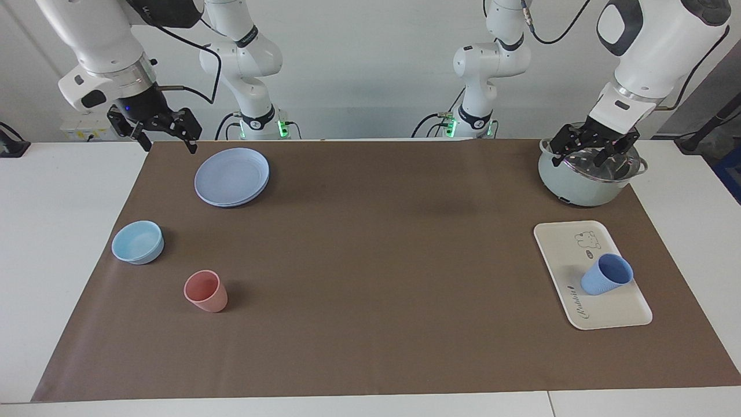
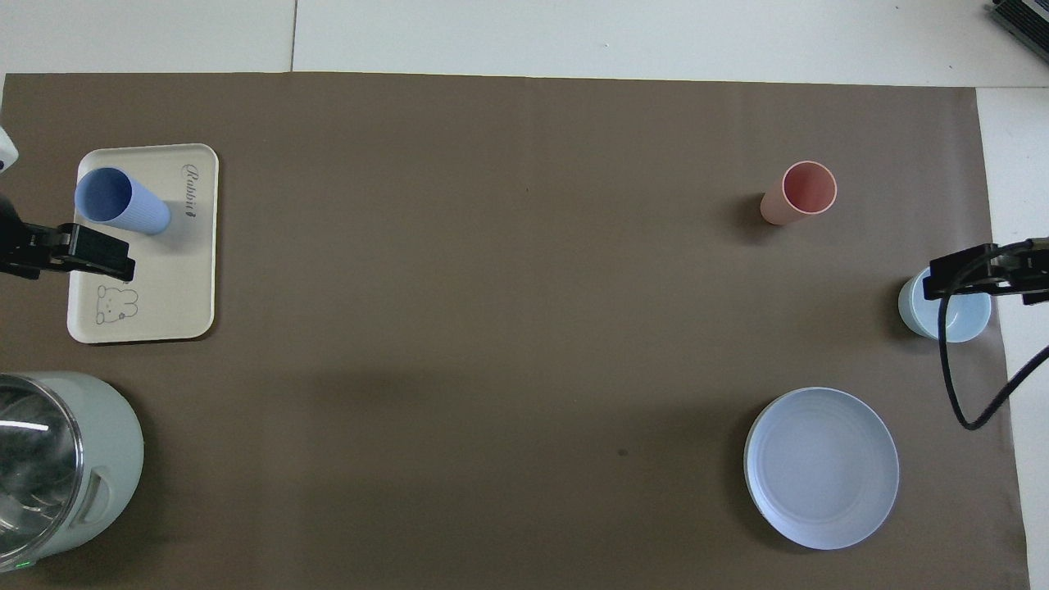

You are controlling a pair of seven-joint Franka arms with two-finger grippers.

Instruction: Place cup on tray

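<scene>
Periwinkle-blue plastic, matte and finely ribbed, makes up the cup [image 1: 606, 274], which stands upright on the tray [image 1: 564, 243], on the half of it farther from the robots, touched by neither gripper. The tray, cream-white with a raised rim, a small bear drawing and cursive lettering, lies toward the left arm's end of the table, farther from the robots than the pale green pot [image 1: 582, 185].

The left gripper [image 1: 594, 152] hangs raised near the tray, jaws spread wide and holding nothing. The right gripper [image 1: 157, 131] waits raised near the light-blue bowl [image 1: 231, 176] at the right arm's end, jaws likewise apart and empty.

Handling, as judged from shape and material: the cup is probably light and stiff, unlikely to break, and easy to tip because it is tall for its narrow base. The ribbed wall should give the fingers some purchase; the taper means a grip across the wall just below the rim would be less likely to slide upward than one low on the body. One finger inside the mouth and one outside is the alternative hold.

With the cup on the tray and released, the placement appears complete. A salmon-pink cup [image 1: 206, 291] and a light-blue bowl [image 1: 138, 242] stand apart, toward the right arm's end.
</scene>
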